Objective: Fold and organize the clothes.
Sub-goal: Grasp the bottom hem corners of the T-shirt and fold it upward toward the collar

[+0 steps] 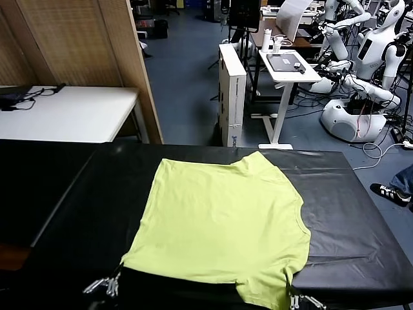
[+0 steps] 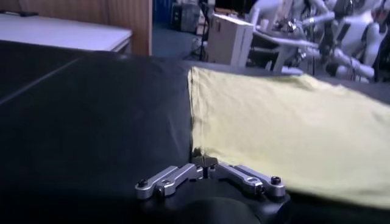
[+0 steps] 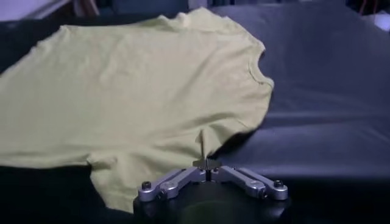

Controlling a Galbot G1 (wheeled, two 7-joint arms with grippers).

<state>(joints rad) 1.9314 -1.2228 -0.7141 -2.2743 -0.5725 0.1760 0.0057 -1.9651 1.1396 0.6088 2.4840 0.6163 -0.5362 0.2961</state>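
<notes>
The clothes are one lime yellow-green T-shirt [image 1: 219,219] lying flat on the black table [image 1: 348,213], collar toward the right and hem toward the left. My left gripper [image 1: 117,279] is at the near table edge. It is shut, its tips pinching the near hem corner [image 2: 204,159] of the T-shirt [image 2: 286,122]. At the near right, my right gripper [image 1: 292,298] is shut on the fabric beside the near sleeve. There a small ridge of cloth [image 3: 203,143] rises from the T-shirt [image 3: 134,91] to its tips [image 3: 206,163].
A white table [image 1: 71,113] and a wooden partition [image 1: 84,45] stand behind on the left. A tall white box [image 1: 232,90], a small white desk [image 1: 287,64] and other robots [image 1: 361,97] stand beyond the far edge. A person's shoe [image 1: 390,192] shows at the right.
</notes>
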